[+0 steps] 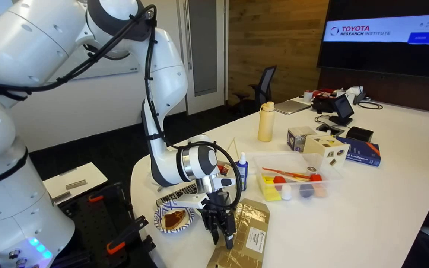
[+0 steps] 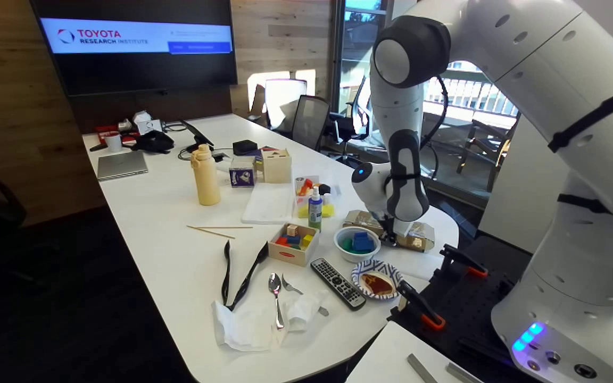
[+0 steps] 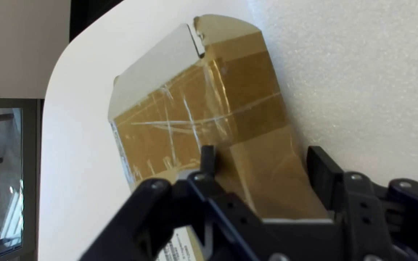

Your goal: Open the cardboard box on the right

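Note:
The cardboard box point(image 1: 241, 232) lies flat on the white table, tan-brown with shiny tape and a white label. It also shows in an exterior view point(image 2: 417, 236), partly hidden by the arm. In the wrist view the box point(image 3: 191, 108) has pale end flaps at its far end. My gripper point(image 1: 222, 243) is open, pointing down at the box; it shows small in an exterior view point(image 2: 388, 239). In the wrist view my gripper point(image 3: 261, 156) has one finger over the box top and one beside its long edge. I cannot tell whether the fingers touch it.
A patterned paper plate point(image 1: 158, 220) and a white bowl point(image 2: 357, 257) with blue and green blocks stand beside the box. A clear plastic tray point(image 1: 274, 159), a blue spray bottle point(image 1: 242, 173) and a remote point(image 2: 338, 283) are nearby. The table edge curves past the box.

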